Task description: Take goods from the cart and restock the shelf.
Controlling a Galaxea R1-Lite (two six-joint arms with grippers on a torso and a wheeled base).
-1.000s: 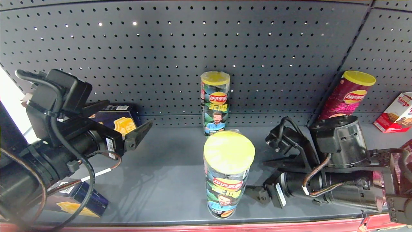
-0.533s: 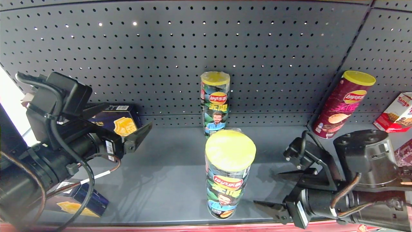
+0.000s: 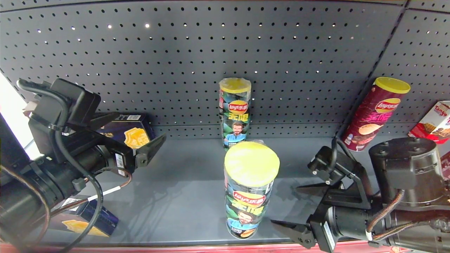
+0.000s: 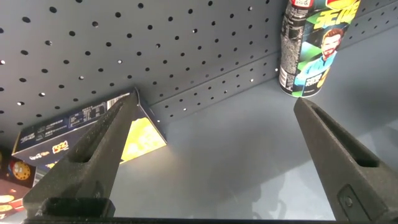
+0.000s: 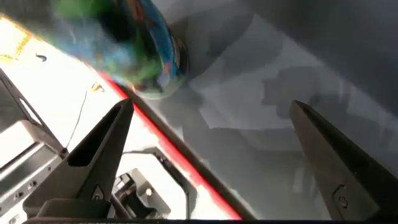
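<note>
Two green chip cans with yellow lids stand on the grey shelf: a front can near the shelf's front edge and a rear can against the pegboard. My right gripper is open just right of the front can, not touching it. The right wrist view has this can blurred beyond the open right gripper. My left gripper hangs open at the left, above the shelf floor. In the left wrist view the open left gripper faces the back wall, with the rear can off to one side.
A maroon chip can leans against the back at the right, with a red box beyond it. Dark blue boxes sit at the left: one at the back, one at the front. A red strip marks the shelf's front edge.
My right arm has drawn back to the right and toward the shelf's front, away from the front can, uncovering the maroon can. The front can stands where it was. The left arm barely moved.
</note>
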